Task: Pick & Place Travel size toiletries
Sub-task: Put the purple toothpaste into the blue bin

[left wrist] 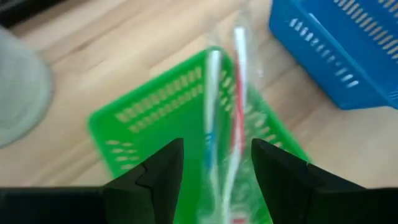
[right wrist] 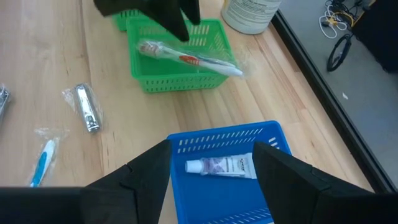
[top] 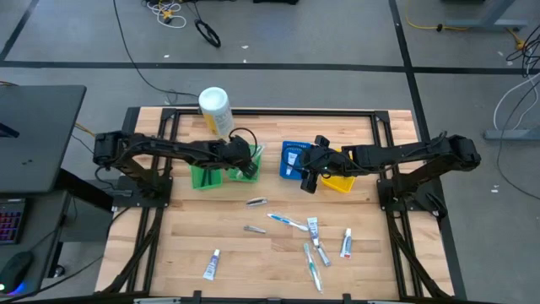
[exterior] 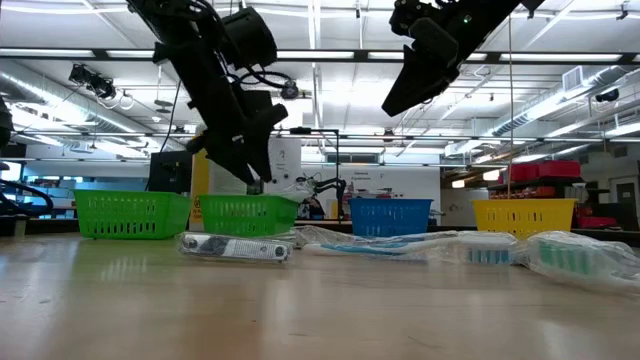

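Table [top: 186,245] of pale wood spreads under both arms, and at its far edge stands one big white canister [top: 214,110]. Four bins line up in front of it: two green ones, the outer green bin [top: 202,176] and the inner green bin [top: 245,165], one blue bin [top: 293,159], one yellow bin [top: 340,181]. Left gripper [left wrist: 214,163] hangs right over the inner green bin, fingers parted wide with nothing pinched, and two wrapped toothbrushes, one with red marks and one with blue, lie across that bin's rim below it. Right gripper [right wrist: 211,163] hovers above the blue bin, fingers spread wide and empty too; one small white tube [right wrist: 222,165] lies flat inside that bin. Out on the open wood the rest of the toiletries are scattered: a silvery clipper [top: 256,201] in its wrapper, a second small dark piece [top: 254,229], a blue-and-white toothbrush [top: 288,221], a green toothbrush [top: 313,268], and white tubes, one far out alone [top: 211,265] and one at the other side [top: 345,243], with a few more clustered between them, too small to count surely.
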Controlling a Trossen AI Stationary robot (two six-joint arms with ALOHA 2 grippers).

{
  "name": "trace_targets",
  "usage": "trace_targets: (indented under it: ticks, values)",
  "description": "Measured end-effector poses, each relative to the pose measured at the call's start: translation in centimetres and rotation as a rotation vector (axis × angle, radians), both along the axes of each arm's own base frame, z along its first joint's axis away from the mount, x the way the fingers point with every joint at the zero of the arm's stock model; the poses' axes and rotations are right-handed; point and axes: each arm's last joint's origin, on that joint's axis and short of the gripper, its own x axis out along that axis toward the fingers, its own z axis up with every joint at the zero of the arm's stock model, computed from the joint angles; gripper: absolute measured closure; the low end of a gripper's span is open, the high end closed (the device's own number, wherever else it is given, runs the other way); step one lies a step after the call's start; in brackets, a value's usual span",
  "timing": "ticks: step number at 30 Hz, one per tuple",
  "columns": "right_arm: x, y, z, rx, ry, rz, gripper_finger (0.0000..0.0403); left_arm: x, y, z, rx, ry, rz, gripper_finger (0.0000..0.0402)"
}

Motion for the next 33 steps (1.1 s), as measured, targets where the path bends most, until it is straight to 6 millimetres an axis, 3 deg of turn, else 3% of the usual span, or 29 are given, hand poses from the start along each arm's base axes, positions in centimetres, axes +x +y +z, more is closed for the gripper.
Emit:
trace_targets:
  ticks: [4, 14, 23, 33]
  values:
    - [0.0, 0.0, 0.0, 0.018, -0.002, 0.005, 0.0167, -1.4, -0.4, 1.1, 0.001, 0.042, 0.022, 0.0204]
    - [0.1, 0.1, 0.1, 0.021, -0.02, 0.006, 0.0167, -2.8, -2.6, 3.8, 0.153, 0.012, -0.019, 0.0201]
    - [0.2, 0.1, 0.2, 0.096, -0.067, -0.053, 0.0167, -3.7, -4.7, 5.4, 0.233, 0.021, -0.202, 0.02]
    - [1.4, 1.2, -2.0, 0.19, 0.003, -0.027, 0.0167, -3.2, -6.8, 4.6, 0.29, 0.138, -0.52, 0.02]
